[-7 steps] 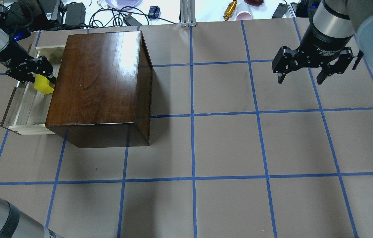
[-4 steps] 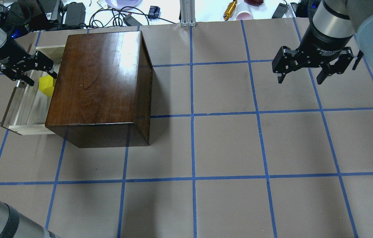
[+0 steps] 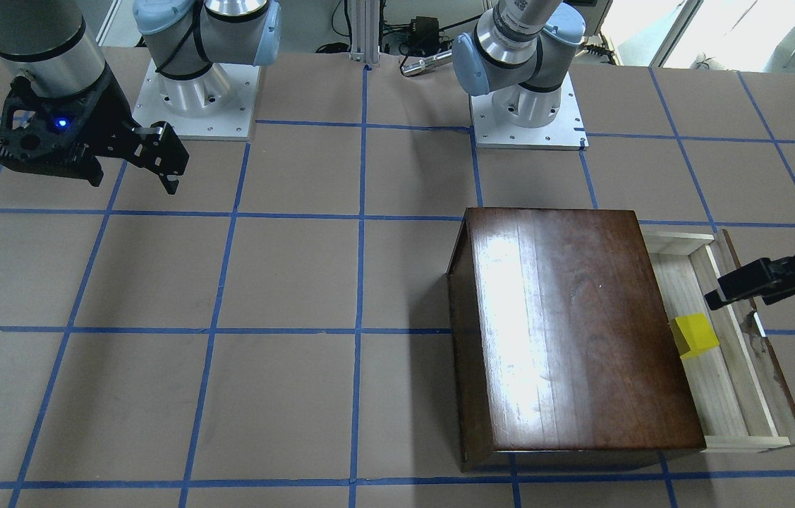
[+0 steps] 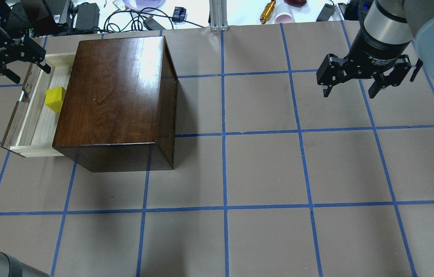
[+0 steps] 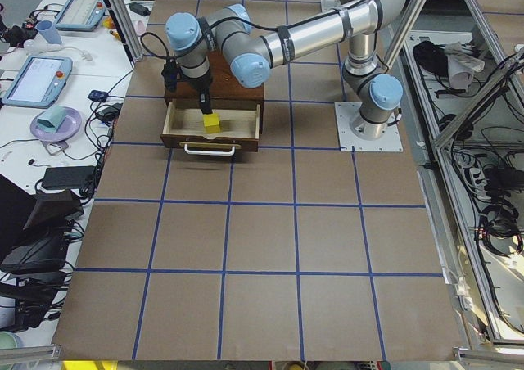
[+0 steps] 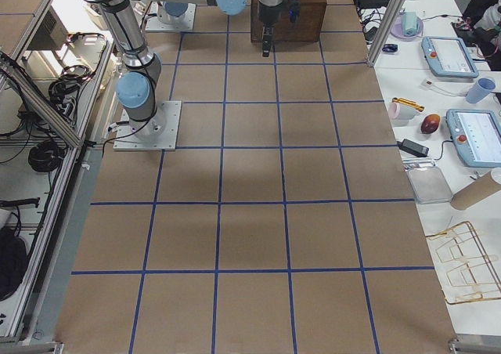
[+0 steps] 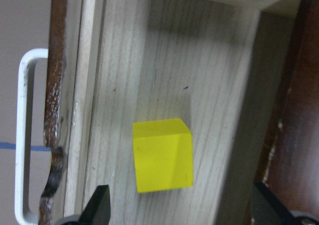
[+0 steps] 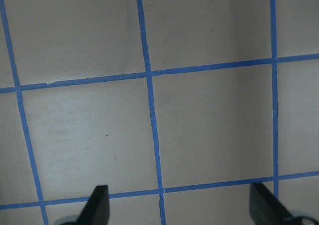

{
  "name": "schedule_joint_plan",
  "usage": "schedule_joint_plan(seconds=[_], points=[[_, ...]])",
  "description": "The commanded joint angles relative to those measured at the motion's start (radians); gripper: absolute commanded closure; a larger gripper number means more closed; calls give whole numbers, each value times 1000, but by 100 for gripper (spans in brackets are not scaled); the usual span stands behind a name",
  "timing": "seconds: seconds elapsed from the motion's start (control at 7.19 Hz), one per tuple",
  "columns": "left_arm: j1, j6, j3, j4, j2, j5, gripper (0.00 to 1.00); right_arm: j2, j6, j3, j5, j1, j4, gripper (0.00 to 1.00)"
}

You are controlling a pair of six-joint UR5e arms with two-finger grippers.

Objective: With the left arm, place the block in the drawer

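Note:
The yellow block (image 4: pixel 55 99) lies on the pale-wood floor of the open drawer (image 4: pixel 36 127), close to the dark-brown box (image 4: pixel 116 100). It also shows in the front view (image 3: pixel 695 333), the left side view (image 5: pixel 212 122) and the left wrist view (image 7: pixel 162 154). My left gripper (image 4: pixel 32 75) is open and empty, raised above the drawer's far end, apart from the block. In the left wrist view its fingertips (image 7: pixel 99 207) frame the block from above. My right gripper (image 4: pixel 349 94) is open and empty, hovering over the table at the far right.
The drawer's dark front panel carries a metal pull (image 7: pixel 22 135). Cables and power bricks (image 4: pixel 86 15), a gold cylinder (image 4: pixel 267 11) and a pink cup (image 4: pixel 284 17) lie beyond the table's far edge. Brown paper with a blue tape grid (image 4: pixel 224 207) covers the table.
My left gripper opened and let go of the block, then rose and drew back toward the far left. The block now rests in the drawer. The right arm has not moved.

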Motion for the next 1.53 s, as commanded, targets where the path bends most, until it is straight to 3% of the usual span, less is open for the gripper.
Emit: schedule_joint_plan(seconds=[0.0, 0.7, 1.11, 1.39], points=[[-98, -12, 45, -40, 44, 93, 0, 0, 0, -1, 0, 0, 0, 0], [-366, -149, -49, -66, 106, 106, 0, 0, 0, -1, 2, 0, 0, 0], [-376, -155, -168, -62, 188, 108, 0, 0, 0, -1, 0, 0, 0, 0], [-377, -168, -191, -63, 226, 108, 0, 0, 0, 1, 0, 0, 0, 0]])
